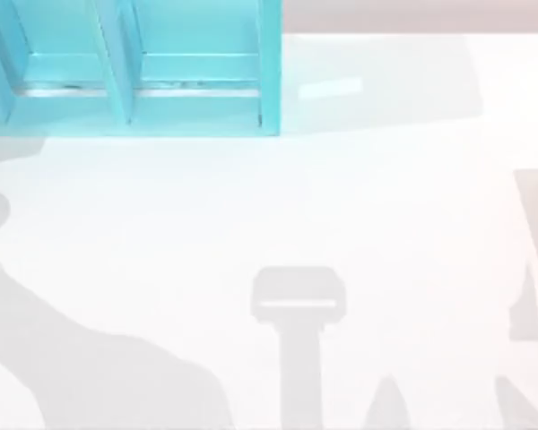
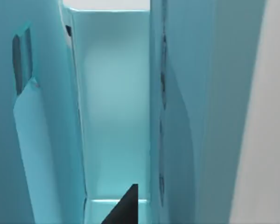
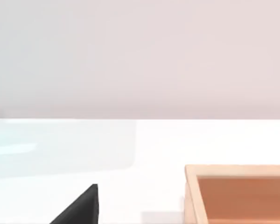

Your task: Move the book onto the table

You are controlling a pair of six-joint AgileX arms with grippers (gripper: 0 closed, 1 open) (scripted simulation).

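The white table spreads across the top view. The book is not distinguishable from the turquoise walls in any view. The left wrist view looks into a narrow compartment of the turquoise shelf unit, between two upright dividers. A dark wedge of my left gripper shows at that compartment's mouth. A dark wedge of my right gripper hangs low over the bare table, apart from everything.
The turquoise shelf unit stands at the table's far left, its compartments facing the near side. A shallow wooden box sits on the table close to my right gripper. Grey arm shadows lie across the near half of the table.
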